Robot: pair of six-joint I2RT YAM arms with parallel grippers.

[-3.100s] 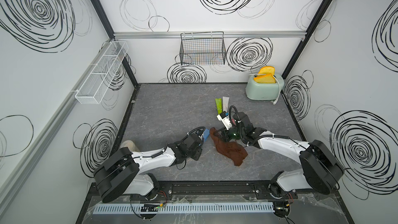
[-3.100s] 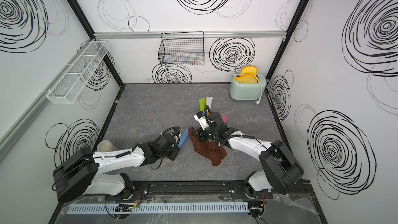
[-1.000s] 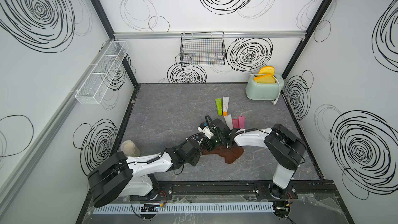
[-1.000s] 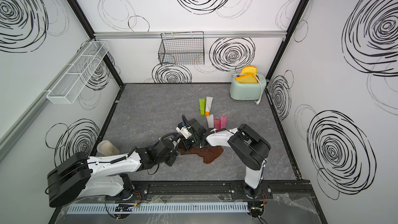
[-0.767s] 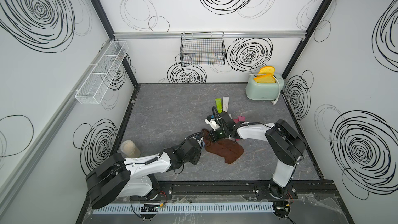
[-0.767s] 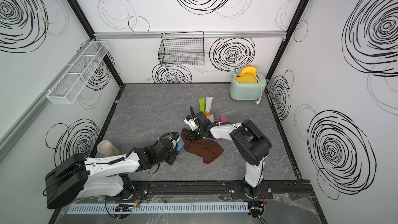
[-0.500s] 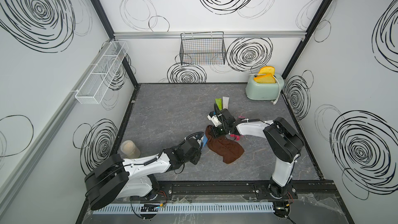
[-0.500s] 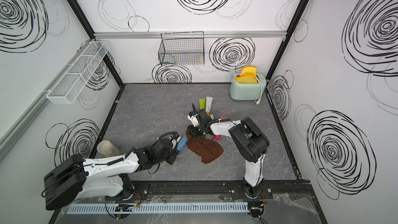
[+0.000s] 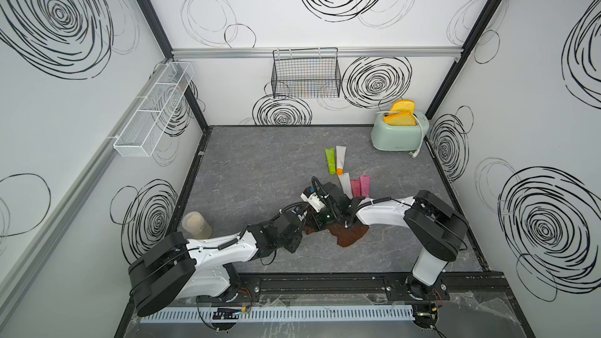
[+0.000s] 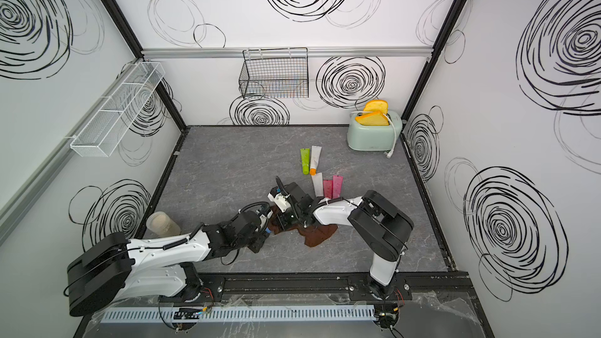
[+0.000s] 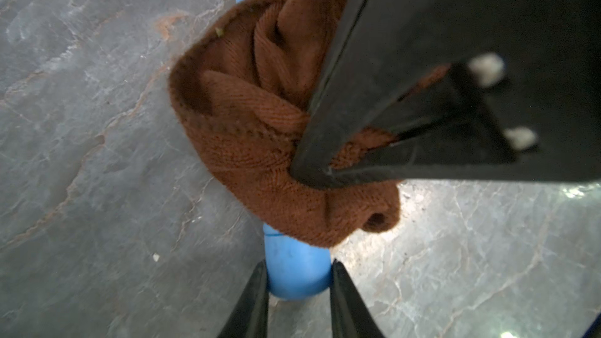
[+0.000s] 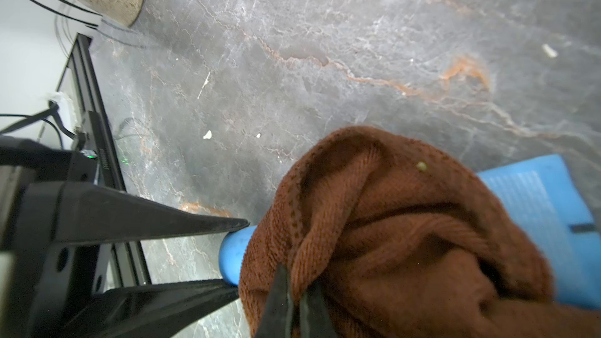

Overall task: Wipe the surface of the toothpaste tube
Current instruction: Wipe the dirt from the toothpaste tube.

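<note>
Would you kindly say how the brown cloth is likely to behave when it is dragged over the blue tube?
Probably floppy: the brown cloth bunches in deep folds where the right tool pinches it. Its ribbed weave likely grips the blue tube, which the left tool clamps, rather than sliding freely. Its loose tail would probably trail limply.

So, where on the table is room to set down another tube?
Bare table lies back-left, between the jar and the green tube. Crowded: the middle, where brown cloth covers the blue tube, and near the toaster.
</note>
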